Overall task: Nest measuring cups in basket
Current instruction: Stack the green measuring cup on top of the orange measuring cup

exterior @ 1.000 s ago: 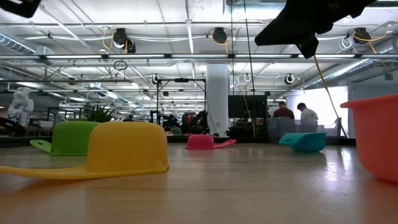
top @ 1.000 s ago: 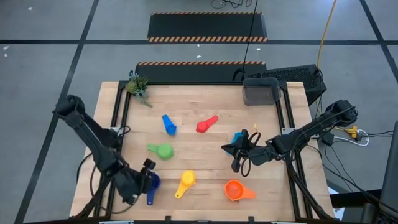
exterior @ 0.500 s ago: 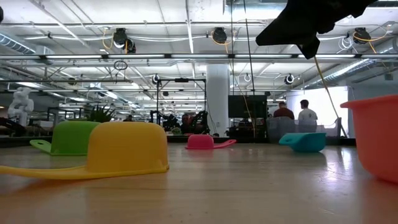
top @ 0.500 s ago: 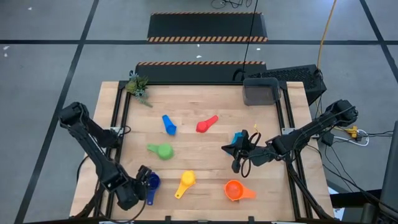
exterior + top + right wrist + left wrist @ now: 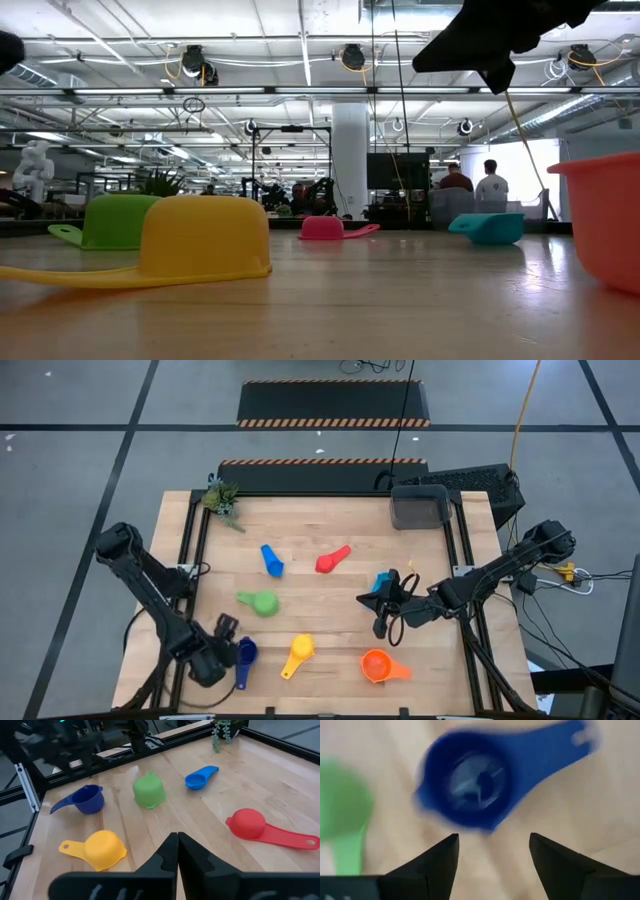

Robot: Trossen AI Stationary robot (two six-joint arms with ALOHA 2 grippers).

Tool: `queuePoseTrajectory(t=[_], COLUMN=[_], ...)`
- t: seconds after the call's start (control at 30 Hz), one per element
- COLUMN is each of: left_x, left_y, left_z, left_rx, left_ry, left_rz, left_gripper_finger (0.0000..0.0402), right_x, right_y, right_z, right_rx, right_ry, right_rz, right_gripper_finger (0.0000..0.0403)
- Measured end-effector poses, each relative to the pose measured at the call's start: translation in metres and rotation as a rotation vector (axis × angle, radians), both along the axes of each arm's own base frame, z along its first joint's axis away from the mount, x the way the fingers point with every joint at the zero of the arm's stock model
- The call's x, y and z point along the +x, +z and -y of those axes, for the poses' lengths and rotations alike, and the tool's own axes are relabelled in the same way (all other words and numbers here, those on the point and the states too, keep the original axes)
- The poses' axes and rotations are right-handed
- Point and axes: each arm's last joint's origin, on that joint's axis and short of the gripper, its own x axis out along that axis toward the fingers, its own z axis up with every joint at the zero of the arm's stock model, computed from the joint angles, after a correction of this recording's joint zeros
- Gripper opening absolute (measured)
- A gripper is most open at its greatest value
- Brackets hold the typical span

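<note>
High view: the left gripper [image 5: 228,645] sits near the table's front left corner with its fingers spread, just beside the navy cup [image 5: 243,656] and holding nothing. In the left wrist view that cup lies upright with its mouth facing the camera, beyond the parted fingertips [image 5: 445,851]. The right gripper [image 5: 380,628] hangs over the right half of the table, fingers pressed together and empty, near the light blue cup [image 5: 381,581]. Blue [image 5: 271,560], red [image 5: 331,560], green [image 5: 260,601], yellow [image 5: 297,654] and orange [image 5: 378,666] cups lie scattered on the wooden table [image 5: 300,520]. The basket [image 5: 419,507] stands empty at the back right corner
</note>
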Motion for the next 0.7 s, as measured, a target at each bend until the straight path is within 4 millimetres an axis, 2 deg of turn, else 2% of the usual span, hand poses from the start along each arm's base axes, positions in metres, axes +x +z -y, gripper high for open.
queuePoseTrajectory(t=[0.2,0.37,0.53,0.7], left_x=[0.007,0.014,0.01,0.015], left_y=[0.004,-0.011,-0.03,-0.032], left_z=[-0.029,-0.053,-0.068,-0.069], left_rx=[0.183,0.354,0.423,0.457], left_ry=[0.076,0.065,0.048,0.071], left_rz=[0.015,0.061,0.014,0.048], left_gripper_finger=[0.0187,0.0163,0.0188,0.024], right_x=[0.0,0.0,-0.002,-0.002], right_y=[0.0,0.0,0.0,0.0], right_z=[0.0,0.0,-0.004,-0.005], right_rx=[-0.01,-0.009,-0.01,-0.017], right_ry=[0.003,0.005,0.02,0.028], right_rz=[-0.002,-0.002,-0.003,-0.005], right_gripper_finger=[0.0,0.0,0.0,0.0])
